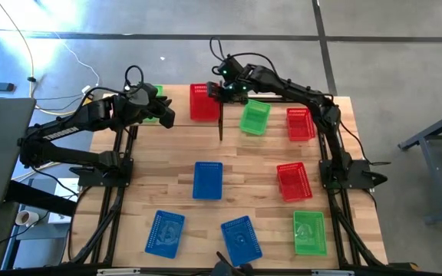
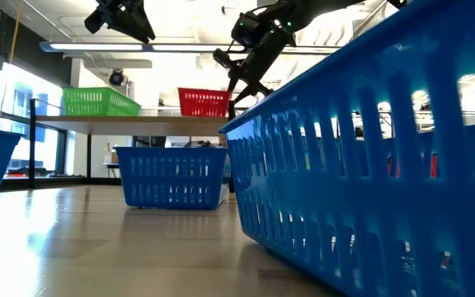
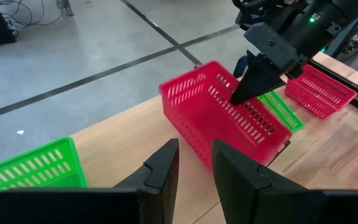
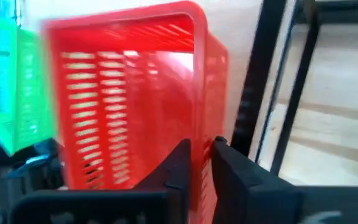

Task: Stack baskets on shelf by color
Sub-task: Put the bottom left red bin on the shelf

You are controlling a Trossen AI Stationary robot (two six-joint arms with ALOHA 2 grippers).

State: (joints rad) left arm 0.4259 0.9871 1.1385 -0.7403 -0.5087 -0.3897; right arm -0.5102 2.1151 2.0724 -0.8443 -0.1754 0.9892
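On the shelf [image 1: 179, 116] along the table's far edge stand a green basket [image 2: 97, 101] at the left and a red basket [image 1: 203, 101] at the right, each on its bottom. My right gripper [image 4: 201, 149] is at the red basket's right long wall, slightly open, one finger inside the basket and one outside. My left gripper [image 3: 194, 146] hangs open and empty above the shelf, beside the green basket [image 3: 27, 168]. My right gripper stands astride the rim of the red basket's right long wall [image 3: 248, 107], slanting down from the table's far right. Whether its fingers [image 4: 179, 163] touch the wall I cannot tell. The basket sits upright on the shelf board.
On the table to the right of the shelf are a green basket [image 1: 255, 117] and a red one [image 1: 300, 123]. Nearer lie a red basket [image 1: 293, 181], a green one [image 1: 309, 232] and three blue ones [image 1: 207, 179] [image 1: 165, 232] [image 1: 241, 238].
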